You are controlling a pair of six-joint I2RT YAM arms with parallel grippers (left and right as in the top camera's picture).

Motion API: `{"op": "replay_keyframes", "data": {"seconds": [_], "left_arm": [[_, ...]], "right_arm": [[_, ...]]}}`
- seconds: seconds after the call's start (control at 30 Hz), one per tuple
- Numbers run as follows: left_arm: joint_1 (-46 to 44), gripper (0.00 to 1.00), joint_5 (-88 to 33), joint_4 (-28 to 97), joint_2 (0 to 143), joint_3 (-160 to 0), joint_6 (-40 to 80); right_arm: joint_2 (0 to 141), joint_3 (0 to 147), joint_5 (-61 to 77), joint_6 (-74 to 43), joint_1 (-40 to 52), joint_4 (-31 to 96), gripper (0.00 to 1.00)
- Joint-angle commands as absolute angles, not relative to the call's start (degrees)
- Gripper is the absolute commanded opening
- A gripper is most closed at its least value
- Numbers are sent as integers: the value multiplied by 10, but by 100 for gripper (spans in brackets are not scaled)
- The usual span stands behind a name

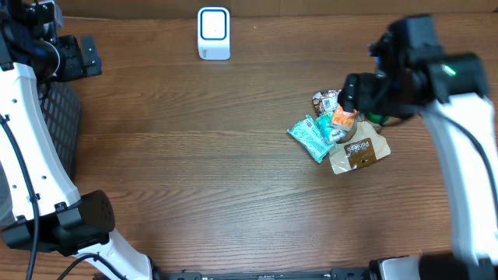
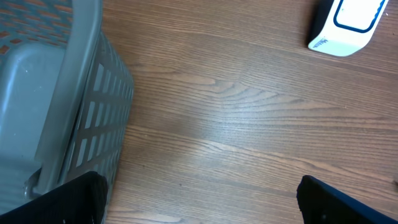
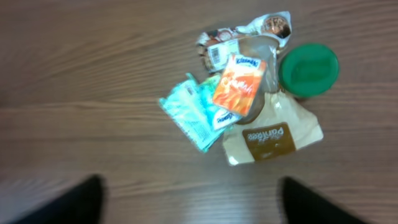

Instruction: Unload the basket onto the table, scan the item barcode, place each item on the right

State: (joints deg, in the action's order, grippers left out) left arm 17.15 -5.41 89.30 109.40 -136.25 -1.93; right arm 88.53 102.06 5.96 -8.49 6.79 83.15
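Right gripper [image 3: 193,202] hovering wide and empty above the heap. Orange Kleenex pack [image 3: 238,84] overlapping teal pouch [image 3: 189,112], so risking a double grab. Left gripper [image 2: 199,202] also gaping wide.

One scanner [image 1: 213,33], one basket [image 2: 37,93], one item pile [image 3: 238,84]

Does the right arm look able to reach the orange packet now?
Probably yes: the orange packet lies on top of the pile, uncovered, with the right tool open above it.
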Motion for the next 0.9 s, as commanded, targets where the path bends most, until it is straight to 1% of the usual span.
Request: {"op": "replay_keyframes", "data": {"seconds": [0.0, 0.2, 0.3, 0.57, 0.7, 0.87], "left_arm": [[171, 99, -58, 893, 1085, -1374, -28], [171, 99, -58, 893, 1085, -1374, -28], [171, 99, -58, 893, 1085, -1374, -28], [171, 99, -58, 893, 1085, -1374, -28], [171, 100, -58, 893, 1085, -1374, -28], [171, 100, -58, 893, 1085, -1374, -28]], "right_arm": [[814, 1033, 94, -90, 69, 853, 100], [726, 1033, 138, -90, 69, 909, 100], [698, 1033, 142, -90, 69, 917, 100], [685, 1032, 131, -90, 69, 957, 100], [685, 1032, 112, -89, 69, 931, 100], [682, 1015, 37, -85, 68, 893, 100]]}}
